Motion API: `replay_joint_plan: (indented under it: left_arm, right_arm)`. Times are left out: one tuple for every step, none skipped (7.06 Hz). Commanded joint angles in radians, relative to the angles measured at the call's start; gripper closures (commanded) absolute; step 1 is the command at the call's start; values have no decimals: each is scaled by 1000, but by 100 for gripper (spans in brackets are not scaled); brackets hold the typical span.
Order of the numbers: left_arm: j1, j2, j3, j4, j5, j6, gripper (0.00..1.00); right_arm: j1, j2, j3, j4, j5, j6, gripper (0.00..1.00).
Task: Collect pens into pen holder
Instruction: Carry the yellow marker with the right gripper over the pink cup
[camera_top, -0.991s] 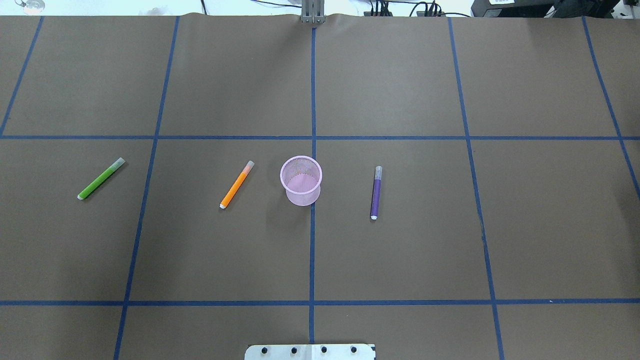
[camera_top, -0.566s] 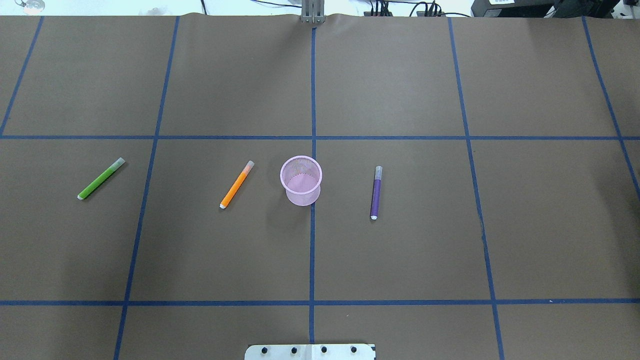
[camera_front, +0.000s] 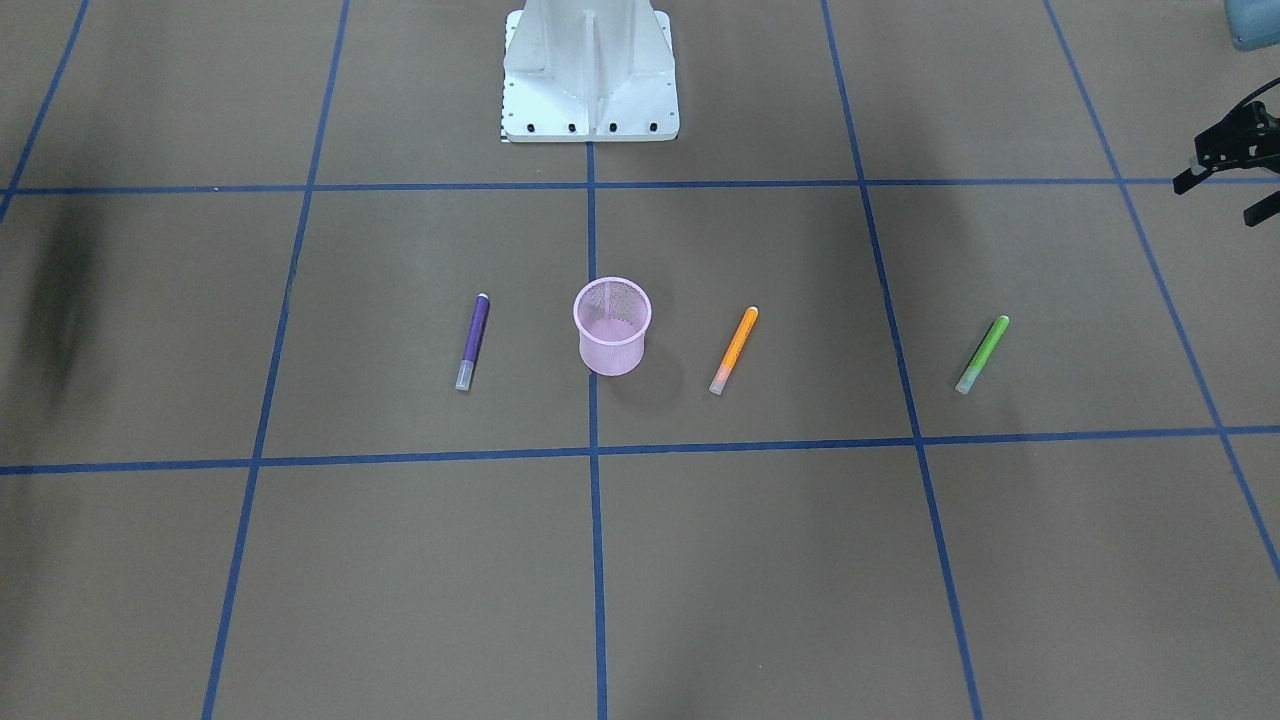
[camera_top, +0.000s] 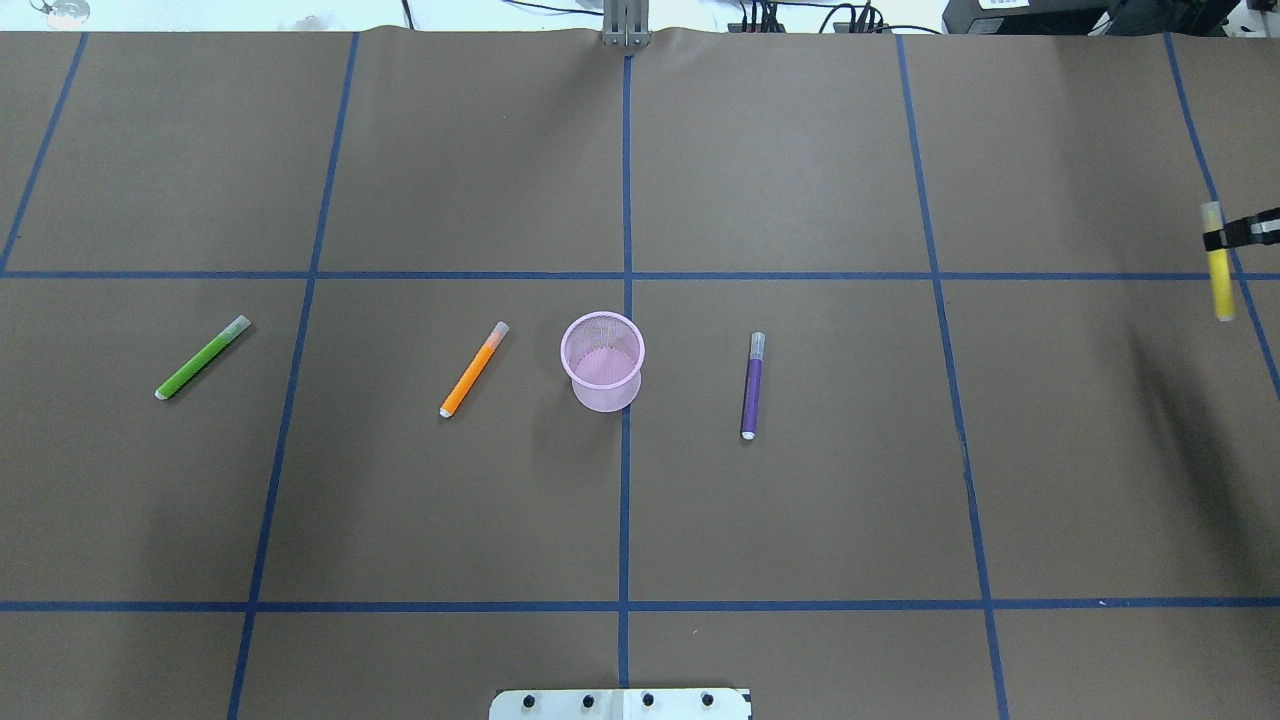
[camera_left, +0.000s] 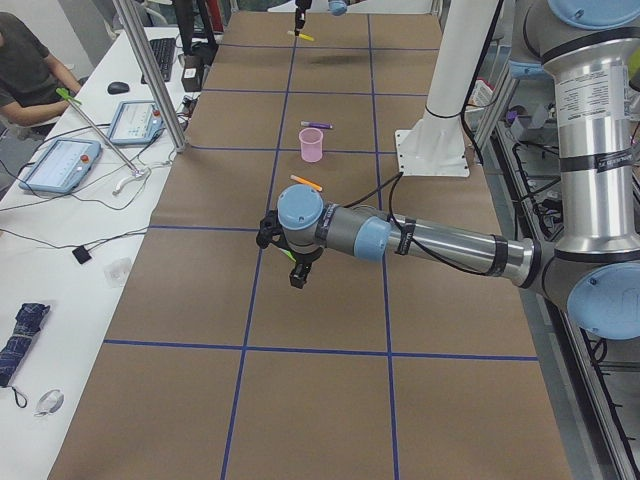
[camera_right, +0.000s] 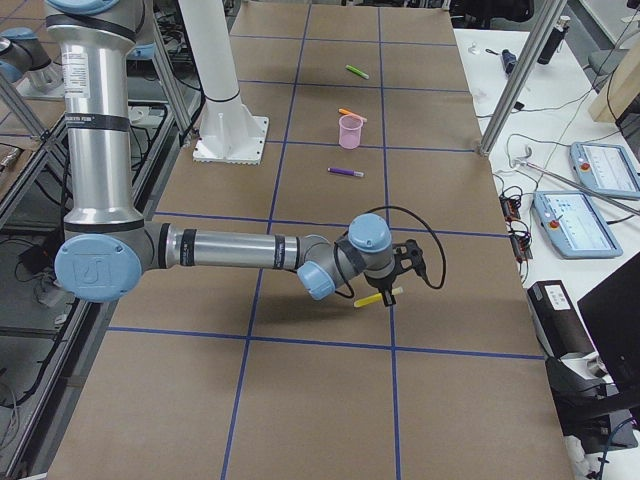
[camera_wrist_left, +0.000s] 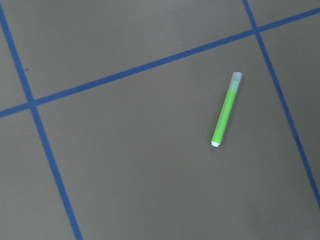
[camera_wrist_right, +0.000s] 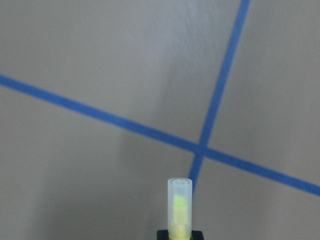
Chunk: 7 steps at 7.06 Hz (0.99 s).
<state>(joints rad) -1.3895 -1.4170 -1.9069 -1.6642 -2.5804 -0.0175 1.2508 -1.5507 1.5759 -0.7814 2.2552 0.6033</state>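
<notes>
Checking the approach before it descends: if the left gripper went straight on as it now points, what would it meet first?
Probably the table's bare brown paper, just beside the green pen: the open left gripper points down and its wrist view shows the pen off-centre. Depth is unclear.

Pink mesh holder (camera_top: 604, 396), yel. pen (camera_top: 1220, 282)

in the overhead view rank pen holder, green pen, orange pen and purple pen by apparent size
1. pen holder, clearly bulkiest.
Then green pen, orange pen, purple pen: near-identical length and thickness, too close to rank.
</notes>
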Motion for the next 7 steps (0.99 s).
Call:
replay_joint_plan:
  left_arm:
    - [47, -17, 22, -3, -15, -56, 0]
    - [53, -28, 38, -3, -15, -58, 0]
    - [58, -37, 37, 0, -15, -61, 0]
    - [58, -37, 38, -2, -14, -61, 0]
    - [58, -39, 37, -2, -15, -61, 0]
    - [58, -40, 38, -2, -14, -59, 0]
    - [58, -46, 38, 0, -14, -58, 0]
  right_arm:
    - [-187, 79, 198, 116, -157, 413, 100]
    - [-356, 101, 275, 114, -375, 505, 100]
    - [-513, 182, 307, 90, -614, 629, 100]
    - [-642, 283, 325, -17, -781, 666, 100]
    - [-754, 369, 338, -138, -930, 676, 100]
    - [-845, 453, 326, -218, -1051, 702, 100]
    - [-890, 498, 302, -258, -1135, 719, 100]
